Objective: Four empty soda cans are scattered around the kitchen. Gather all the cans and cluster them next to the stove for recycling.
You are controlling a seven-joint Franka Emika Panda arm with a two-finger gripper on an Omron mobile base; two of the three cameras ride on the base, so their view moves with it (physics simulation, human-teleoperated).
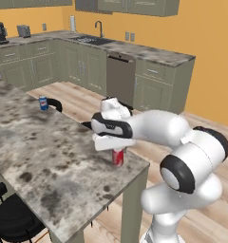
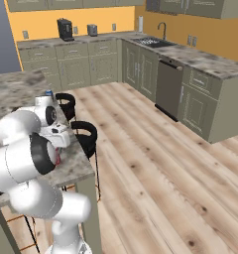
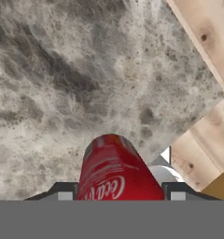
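Hand view: red soda can (image 3: 115, 170) sits nearest the lens, directly between the two fingers (image 3: 65, 195), which stand narrowly set against its sides. Contact appears made on both flanks; I judge the can gripped, held above the mottled stone counter (image 3: 62, 84) near its corner, with plank floor (image 3: 212, 42) beyond the edge.

Left base view: gripper (image 1: 117, 150) hangs over the same red can (image 1: 118, 157), which is held upright above the island counter's (image 1: 49, 156) near corner, its base clear of the stone. Well beyond the fingers, at the far edge of the island, a blue soda can (image 1: 43, 103) stands uncollected.

Right base view: the arm's own bulk covers most of the hand; a sliver of red (image 2: 58, 155) shows just beside it on the island.

Assessment: no cooktop is visible in these pictures and no can is clustered anywhere. One can is in hand, one located, two unaccounted for. Task judged at an early stage; carrying, placing and three further retrievals remain.
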